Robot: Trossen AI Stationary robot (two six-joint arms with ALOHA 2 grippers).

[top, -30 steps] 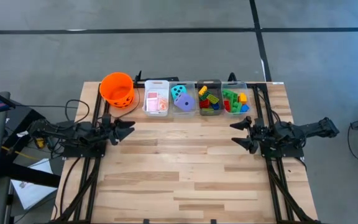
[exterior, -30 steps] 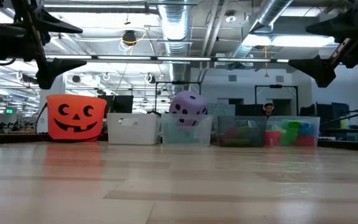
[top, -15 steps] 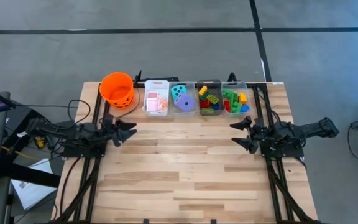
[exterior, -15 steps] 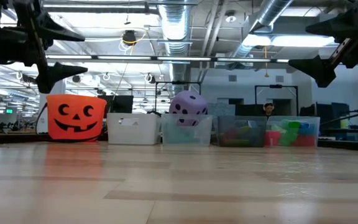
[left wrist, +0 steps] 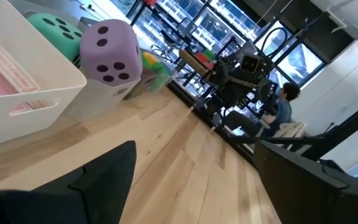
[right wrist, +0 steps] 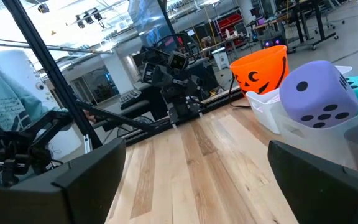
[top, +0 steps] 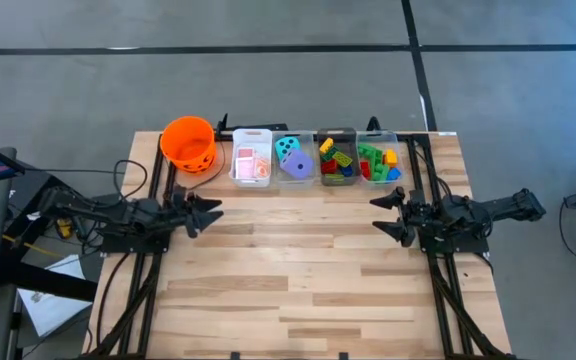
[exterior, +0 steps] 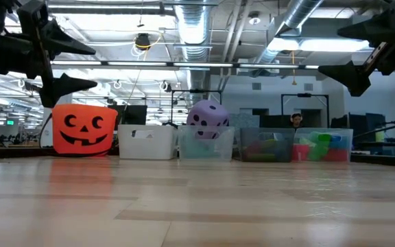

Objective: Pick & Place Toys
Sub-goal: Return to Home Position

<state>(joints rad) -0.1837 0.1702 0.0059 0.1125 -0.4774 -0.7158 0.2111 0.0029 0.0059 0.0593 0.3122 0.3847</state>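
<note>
High view and left wrist view show cards (top: 253, 163) in white bin (top: 251, 133); left end effector (top: 211, 215), right end effector (top: 376, 216) spread.

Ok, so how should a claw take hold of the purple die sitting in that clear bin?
Probably from straight above, pinching two opposite flat faces of the purple die. Its top stands above the clear bin, whose walls, with the teal die beside it, block any sideways approach.

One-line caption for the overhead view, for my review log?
Sorted toys sit in four bins beside the orange bucket; left gripper and right gripper open, empty, at the sides of the table.
</note>
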